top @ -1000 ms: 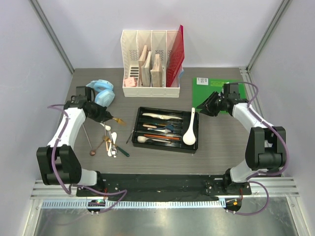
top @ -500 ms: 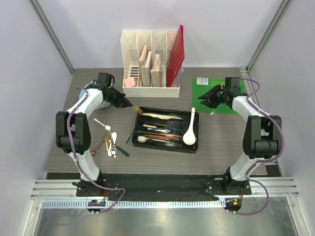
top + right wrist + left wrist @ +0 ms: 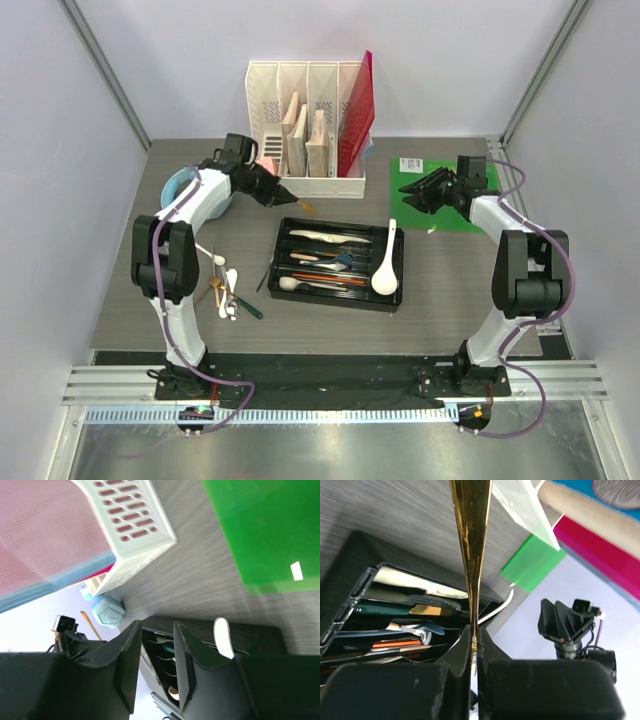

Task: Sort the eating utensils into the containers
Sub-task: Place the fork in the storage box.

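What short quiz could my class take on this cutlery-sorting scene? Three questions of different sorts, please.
1. True or false: the left arm's fingers grip a gold utensil.
2. The large white spoon lies: A) in the black tray; B) on the green board; C) in the white organizer.
3. Fill in: the right arm's fingers are ____ (open/shut).
Key: 1 true; 2 A; 3 open.

Dark grey table (image 3: 450,290) with black cutlery tray (image 3: 335,300), white file organizer (image 3: 305,185), green board (image 3: 420,172), blue object (image 3: 182,186), loose utensils (image 3: 228,290)
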Available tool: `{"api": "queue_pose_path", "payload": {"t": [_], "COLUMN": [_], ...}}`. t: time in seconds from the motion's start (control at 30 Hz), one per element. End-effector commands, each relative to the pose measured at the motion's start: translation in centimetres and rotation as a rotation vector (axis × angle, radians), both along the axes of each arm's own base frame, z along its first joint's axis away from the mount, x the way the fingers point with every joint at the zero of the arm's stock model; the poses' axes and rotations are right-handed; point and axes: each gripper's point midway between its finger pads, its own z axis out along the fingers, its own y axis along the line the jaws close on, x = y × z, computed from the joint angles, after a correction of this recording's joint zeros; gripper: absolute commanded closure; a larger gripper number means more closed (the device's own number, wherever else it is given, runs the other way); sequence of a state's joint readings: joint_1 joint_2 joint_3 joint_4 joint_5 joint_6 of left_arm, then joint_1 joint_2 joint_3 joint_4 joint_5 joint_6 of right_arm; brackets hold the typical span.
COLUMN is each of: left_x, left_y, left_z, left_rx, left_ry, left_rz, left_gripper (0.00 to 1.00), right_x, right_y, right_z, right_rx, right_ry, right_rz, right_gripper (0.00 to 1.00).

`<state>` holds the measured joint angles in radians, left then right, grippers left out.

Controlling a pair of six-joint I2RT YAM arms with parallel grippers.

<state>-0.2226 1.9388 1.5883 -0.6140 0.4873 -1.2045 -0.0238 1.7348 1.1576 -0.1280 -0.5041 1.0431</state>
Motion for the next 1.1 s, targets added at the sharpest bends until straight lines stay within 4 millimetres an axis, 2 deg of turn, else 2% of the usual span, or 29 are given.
{"api": "queue_pose_path", "payload": {"t": [0.0,0.17,0.2,0.3,0.47,0.57,0.6,0.93,1.07], "left_x": [-0.3,-2.4,-3.3,-4.5,-5.8,-6.7,-7.0,-7.1,-7.0], "left_y": [-0.5,-0.5,-0.5,-0.6,-1.7,-2.5,-2.8,-2.6,-3.5], "left_z": [3.5,3.1,2.7,2.5,3.1,3.1,3.1,1.1,1.7], "left_rx": [-0.025,-0.044,-0.051,-0.049,-0.017,-0.016,-0.017,0.027,0.017], "left_ry": [-0.100,-0.059,-0.039,-0.035,-0.085,-0.078,-0.075,-0.040,-0.054], "left_rz": [-0.039,-0.052,-0.052,-0.057,-0.120,-0.139,-0.142,-0.118,-0.137], "left_gripper": [1.00,1.00,1.00,1.00,1.00,1.00,1.00,1.00,1.00], "right_x": [-0.2,-1.7,-2.2,-2.8,-2.6,-2.9,-3.5,-4.1,-4.4], "right_y": [0.0,-0.2,-0.2,-0.2,1.0,1.1,2.4,3.1,4.1], "right_z": [2.0,0.8,0.1,0.2,2.7,4.1,4.4,3.1,4.2], "right_rx": [0.036,0.015,0.020,0.023,0.024,0.034,0.034,-0.003,-0.002], "right_ry": [-0.063,-0.040,-0.022,-0.015,-0.113,-0.139,-0.142,-0.124,-0.166], "right_rz": [-0.024,-0.028,-0.033,-0.044,0.003,-0.010,0.021,0.093,0.125], "right_gripper": [0.63,0.63,0.63,0.63,0.63,0.63,0.63,0.63,0.63]}}
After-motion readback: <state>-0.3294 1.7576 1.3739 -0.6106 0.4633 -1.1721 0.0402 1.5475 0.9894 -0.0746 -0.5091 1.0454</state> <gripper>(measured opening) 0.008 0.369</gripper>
